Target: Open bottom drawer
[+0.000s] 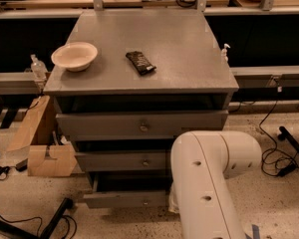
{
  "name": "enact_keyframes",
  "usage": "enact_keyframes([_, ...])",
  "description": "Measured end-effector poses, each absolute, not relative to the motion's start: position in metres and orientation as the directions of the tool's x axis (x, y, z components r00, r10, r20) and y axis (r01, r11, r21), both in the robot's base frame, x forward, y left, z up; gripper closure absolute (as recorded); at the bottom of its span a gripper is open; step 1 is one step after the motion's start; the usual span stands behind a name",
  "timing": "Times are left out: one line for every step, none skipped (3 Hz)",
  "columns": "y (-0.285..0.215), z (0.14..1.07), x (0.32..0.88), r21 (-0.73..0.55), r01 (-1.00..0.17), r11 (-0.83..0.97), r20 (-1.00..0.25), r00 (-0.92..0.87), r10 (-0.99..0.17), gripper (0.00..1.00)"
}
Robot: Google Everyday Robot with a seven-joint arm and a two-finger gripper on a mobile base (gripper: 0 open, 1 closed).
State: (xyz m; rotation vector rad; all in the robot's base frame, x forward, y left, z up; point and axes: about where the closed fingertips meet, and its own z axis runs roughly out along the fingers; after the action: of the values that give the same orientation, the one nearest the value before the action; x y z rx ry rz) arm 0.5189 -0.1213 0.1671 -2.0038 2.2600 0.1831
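In the single camera view we look down on a grey cabinet whose worktop (pixel 184 44) carries a pale bowl (pixel 74 56) near its left edge. A dark wrapped snack bar (pixel 140 62) lies a little to the right of the bowl, apart from it.

Below the worktop are three grey drawer fronts. The top drawer (pixel 109 126) is the tallest and widest. The middle drawer (pixel 117 161) sits under it, with a small round knob of its own.

The bottom drawer (pixel 120 199) is the lowest and slimmest. It stands partly pulled out toward us, with a dark gap open above its front panel. Its small knob (pixel 146 201) shows just left of the robot.

The white robot arm (pixel 209 183) fills the near right of the scene and covers the right ends of the middle and bottom drawers. The end effector is hidden from us somewhere behind that arm, so we cannot tell whether it is apart, together or clamped on anything.

On the speckled floor to the left of the cabinet lies folded cardboard (pixel 45 158). A clear bottle (pixel 38 67) stands on the rail to the far left. A small pump bottle (pixel 224 51) stands at the worktop's right edge. Black cables (pixel 274 156) trail across the floor on the right.
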Motion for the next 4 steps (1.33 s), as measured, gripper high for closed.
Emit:
enact_keyframes([-0.1213,0.1678,0.5189,0.014,-0.993,0.119,-0.166,-0.119,-0.979,0.39])
enact_keyframes([-0.1213,0.1678,0.5191,0.014,-0.993,0.119,-0.166,-0.119,-0.979,0.17])
enact_keyframes([-0.1213,0.1678,0.5191,0.014,-0.993,0.119,-0.166,-0.119,-0.979,0.0])
enact_keyframes([-0.1212,0.1678,0.5191,0.014,-0.993,0.119,-0.166,-0.119,-0.979,0.0])
